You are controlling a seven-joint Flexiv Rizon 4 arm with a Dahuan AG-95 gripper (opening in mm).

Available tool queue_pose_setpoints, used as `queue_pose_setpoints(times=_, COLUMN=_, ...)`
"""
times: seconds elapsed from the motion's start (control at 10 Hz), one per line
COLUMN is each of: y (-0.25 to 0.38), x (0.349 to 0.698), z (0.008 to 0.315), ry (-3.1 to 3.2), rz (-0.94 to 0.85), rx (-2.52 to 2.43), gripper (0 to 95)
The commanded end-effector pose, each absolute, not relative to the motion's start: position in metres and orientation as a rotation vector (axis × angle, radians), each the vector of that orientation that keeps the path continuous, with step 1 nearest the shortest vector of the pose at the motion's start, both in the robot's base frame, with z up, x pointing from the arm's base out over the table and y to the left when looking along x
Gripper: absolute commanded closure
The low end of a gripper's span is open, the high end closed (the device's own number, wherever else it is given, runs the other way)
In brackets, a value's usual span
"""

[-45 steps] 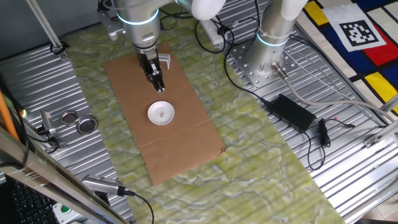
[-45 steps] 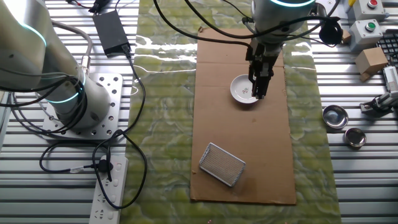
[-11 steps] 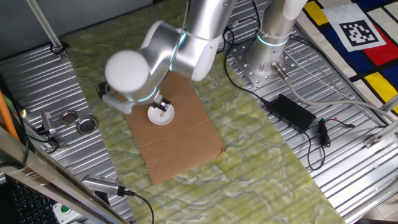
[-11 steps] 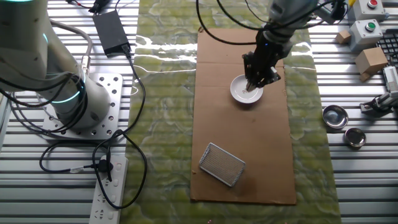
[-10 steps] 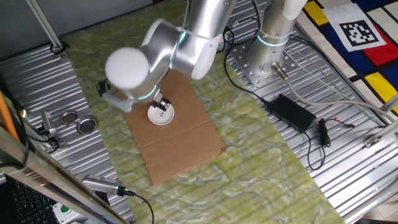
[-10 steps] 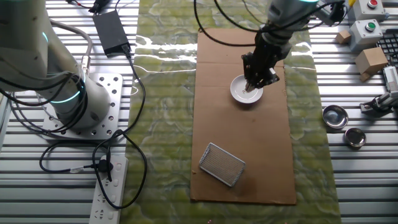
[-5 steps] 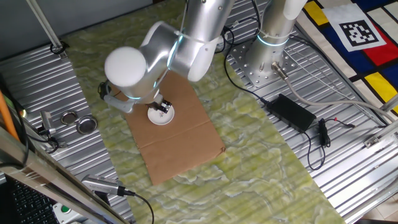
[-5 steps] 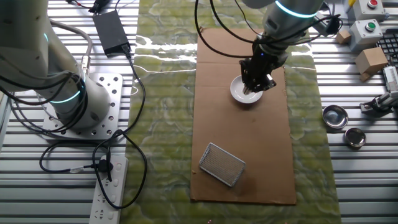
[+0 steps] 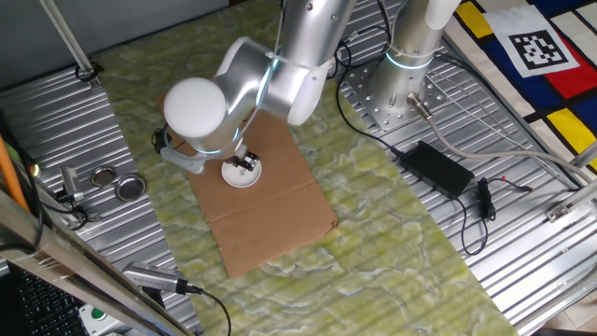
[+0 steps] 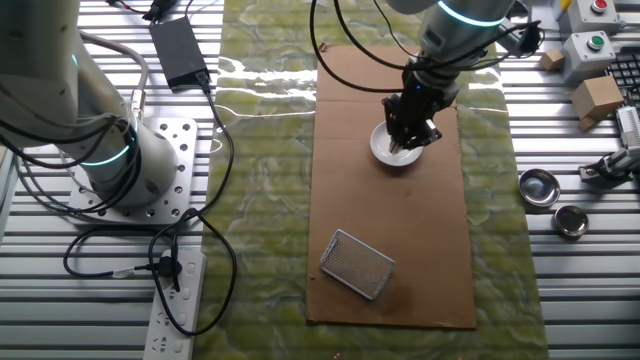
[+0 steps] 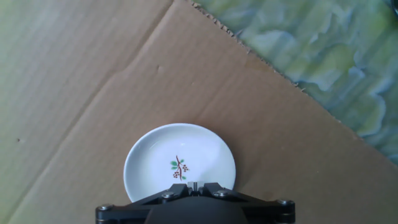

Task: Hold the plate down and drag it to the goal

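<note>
Hand view, nearest you: the gripper (image 11: 195,185) shows only as a dark body cut off by the lower edge, its jaws drawn together with no gap between them and nothing held, directly over the near rim of the plate (image 11: 180,165). You cannot tell whether the tips touch the dish. The plate, white with a small sprig motif at its centre, lies flat on the cardboard sheet (image 11: 93,93), whose torn far edge meets the green marbled mat (image 11: 323,43).

One fixed view: the arm's large pale joint (image 9: 198,114) sits to one side of the gripper, so you see most of the plate (image 9: 241,175) beneath it. To the side, on the ribbed metal bench (image 9: 56,131), rest two silvery tins (image 9: 117,182).

The other fixed view: the plate (image 10: 396,150) sits in the far half of the cardboard, the gripper (image 10: 407,140) above it. A mesh rectangle (image 10: 357,263) lies nearer on the same sheet, well apart. The robot's own base (image 10: 130,170) and a black power brick (image 10: 178,48) stand beyond the mat.
</note>
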State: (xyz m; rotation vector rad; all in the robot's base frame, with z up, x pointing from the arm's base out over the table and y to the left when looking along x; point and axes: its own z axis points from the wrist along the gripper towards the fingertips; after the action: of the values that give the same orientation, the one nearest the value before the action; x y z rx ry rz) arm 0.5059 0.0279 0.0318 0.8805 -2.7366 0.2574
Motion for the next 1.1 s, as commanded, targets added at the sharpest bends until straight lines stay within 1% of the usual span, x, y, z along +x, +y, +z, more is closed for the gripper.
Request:
queue_pose_setpoints(times=0.1, y=0.0252, x=0.5059, z=0.0318, ry=-2.731, rz=0.258, rx=0.895, gripper=95.0)
queue_pose_setpoints(times=0.7, y=0.0201, x=0.505, z=0.0267, ry=-2.714, rz=0.268, rx=0.921, gripper=95.0)
queue_pose_setpoints(times=1.1, y=0.0173, x=0.5035, z=0.0243, ry=-2.672, rz=0.307, rx=0.975, gripper=95.0)
